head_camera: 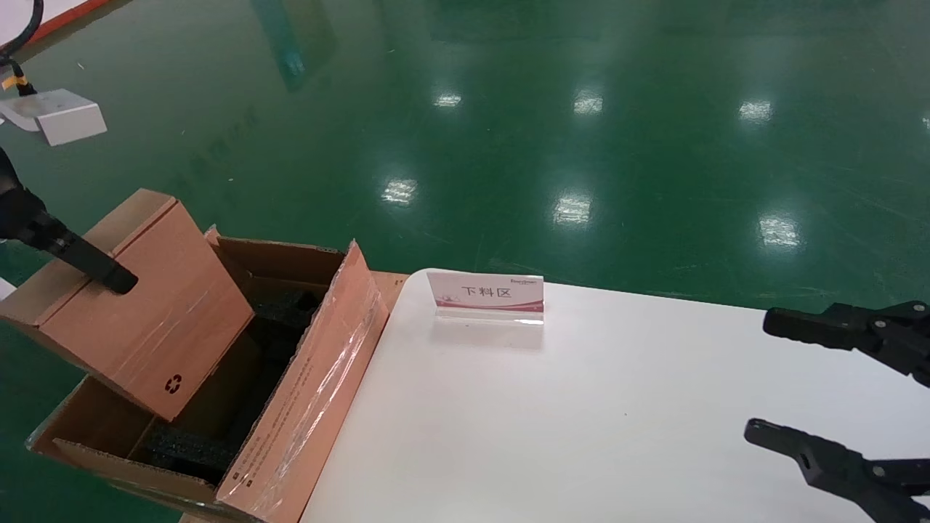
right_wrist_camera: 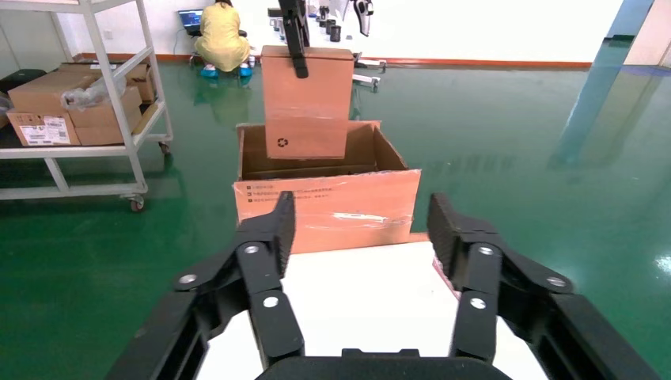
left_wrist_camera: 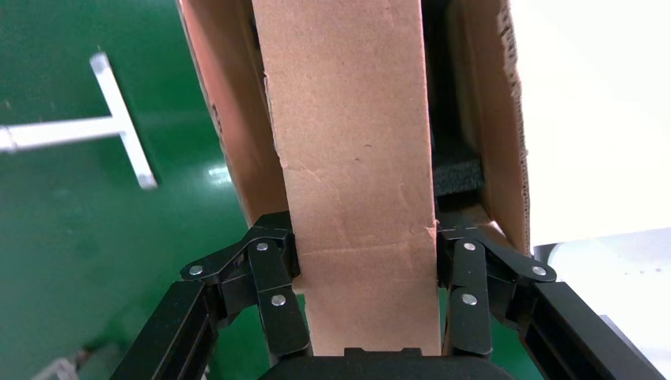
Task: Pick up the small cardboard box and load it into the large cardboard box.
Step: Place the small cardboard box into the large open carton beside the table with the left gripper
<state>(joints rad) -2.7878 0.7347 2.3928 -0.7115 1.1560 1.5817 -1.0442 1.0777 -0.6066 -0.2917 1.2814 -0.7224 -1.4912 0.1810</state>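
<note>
My left gripper (head_camera: 109, 276) is shut on the small cardboard box (head_camera: 138, 305), a plain brown carton with a black recycling symbol. It holds the box tilted, its lower corner dipping into the large cardboard box (head_camera: 305, 392), which stands open at the table's left end with taped flaps up and black foam inside. In the left wrist view the small box (left_wrist_camera: 356, 158) fills the gap between my fingers (left_wrist_camera: 277, 293). The right wrist view shows the small box (right_wrist_camera: 307, 103) partly inside the large box (right_wrist_camera: 324, 202). My right gripper (head_camera: 755, 378) is open and empty over the table's right side.
A white table (head_camera: 617, 407) carries a small acrylic sign (head_camera: 485, 296) near its far edge. Green floor lies around. In the right wrist view a shelf cart with cartons (right_wrist_camera: 71, 103) stands beyond the boxes and a person (right_wrist_camera: 221, 36) crouches far off.
</note>
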